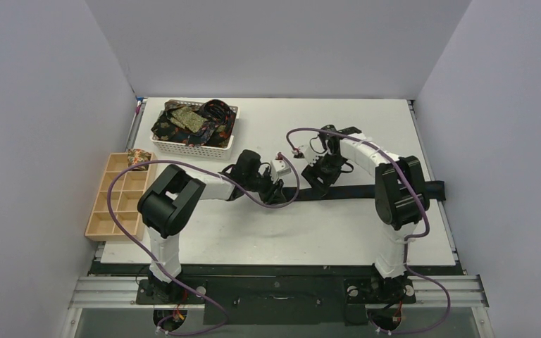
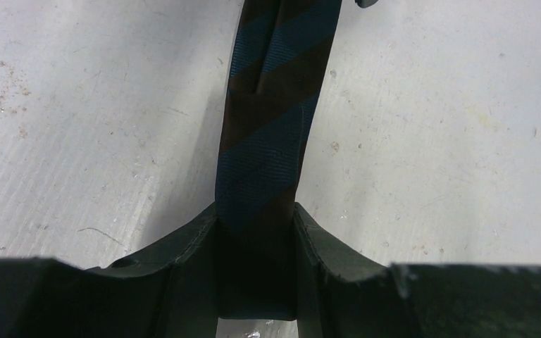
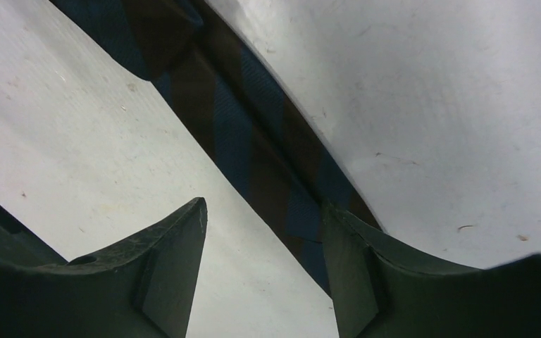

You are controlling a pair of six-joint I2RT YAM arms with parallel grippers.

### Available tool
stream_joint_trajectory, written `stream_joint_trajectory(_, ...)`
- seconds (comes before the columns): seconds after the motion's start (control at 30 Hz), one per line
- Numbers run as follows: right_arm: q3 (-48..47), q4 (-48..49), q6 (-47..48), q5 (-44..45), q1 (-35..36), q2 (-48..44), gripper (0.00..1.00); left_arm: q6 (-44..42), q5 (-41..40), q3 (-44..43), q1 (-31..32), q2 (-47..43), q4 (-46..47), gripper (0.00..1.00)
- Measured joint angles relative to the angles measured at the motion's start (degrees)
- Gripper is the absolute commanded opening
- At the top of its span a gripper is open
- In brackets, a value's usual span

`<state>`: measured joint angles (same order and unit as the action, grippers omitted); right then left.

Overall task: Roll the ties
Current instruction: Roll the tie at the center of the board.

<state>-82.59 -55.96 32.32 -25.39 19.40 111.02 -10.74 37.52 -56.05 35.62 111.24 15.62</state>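
As a roll needs an anchored start, we judge, our left tool [image 2: 256,225] is clamped on one end of the striped tie [image 2: 268,127], which lies stretched along the desk [image 2: 430,141]; our right tool [image 3: 264,225] gapes over it, holding nothing.

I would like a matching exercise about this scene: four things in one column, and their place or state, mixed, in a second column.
1. striped tie
2. basket
3. rolled tie
4. right gripper

A. open, fingers apart
B. in a far corner compartment of the wooden tray
C. stretched along the table, left gripper shut on it
D. filled with patterned ties

Pairs: 1-C, 2-D, 3-B, 4-A.
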Motion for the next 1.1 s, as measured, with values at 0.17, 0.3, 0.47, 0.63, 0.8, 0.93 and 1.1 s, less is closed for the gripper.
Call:
stream_joint_trajectory(0.17,3.06,1.2,-0.22,4.15,1.49,0.57,0.53,-1.09,0.74,0.09,-0.22,0.0,-0.24,0.33)
stream_joint_trajectory(0.3,3.78,2.93,-1.07,6.97,3.08,1.01,0.41,-1.9,0.98,0.31,-0.22,0.0,-0.11,0.32)
stream_joint_trajectory(0.47,3.98,4.37,-2.34,9.81,3.82,1.66,0.27,-2.51,1.38,1.03,-0.24,-0.39,0.26,0.32)
stream_joint_trajectory(0.63,4.09,5.16,-3.26,10.32,3.78,1.6,0.23,-3.48,1.62,2.14,-0.17,-1.22,0.2,0.32)
stream_joint_trajectory(0.8,3.93,4.33,-3.32,8.66,3.54,1.31,0.25,-3.78,1.64,2.4,-0.2,-1.62,-0.24,0.32)
stream_joint_trajectory(0.93,2.47,2.29,-3.04,7.21,3.52,1.31,0.31,-4.0,1.64,2.4,-0.2,-1.73,-0.48,0.32)
stream_joint_trajectory(1.1,0.96,1.49,-2.78,6.25,3.28,1.36,0.35,-4.5,1.68,2.4,-0.2,-1.75,-0.63,0.32)
